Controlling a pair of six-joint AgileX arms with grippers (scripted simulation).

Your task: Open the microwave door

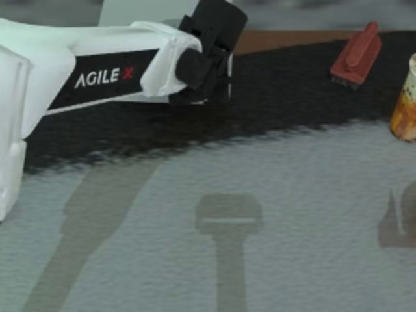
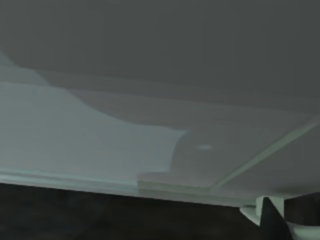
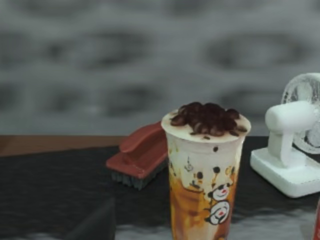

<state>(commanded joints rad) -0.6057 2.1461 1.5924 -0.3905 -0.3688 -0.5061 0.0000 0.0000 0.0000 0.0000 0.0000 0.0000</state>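
My left arm reaches across the top left of the top view, and its black gripper [image 1: 211, 62] hides most of the microwave. Only a pale slab of the microwave [image 1: 130, 10] shows behind the arm at the back edge. A thin white edge [image 1: 231, 71] stands right against the gripper. In the left wrist view the microwave door [image 2: 75, 135] is a pale grey panel very close up, filling the picture. One dark fingertip [image 2: 272, 222] presses on a white lip at its edge. The gripper looks shut on the door. My right gripper is out of view.
On the black mat [image 1: 292, 84] at the back right lie a red scrubbing brush [image 1: 356, 55] and a printed drink cup [image 1: 404, 104] topped with dark beans [image 3: 207, 120]. A white desk fan [image 3: 295, 145] stands to one side of the cup. Arm shadows fall on the grey tabletop [image 1: 227, 227].
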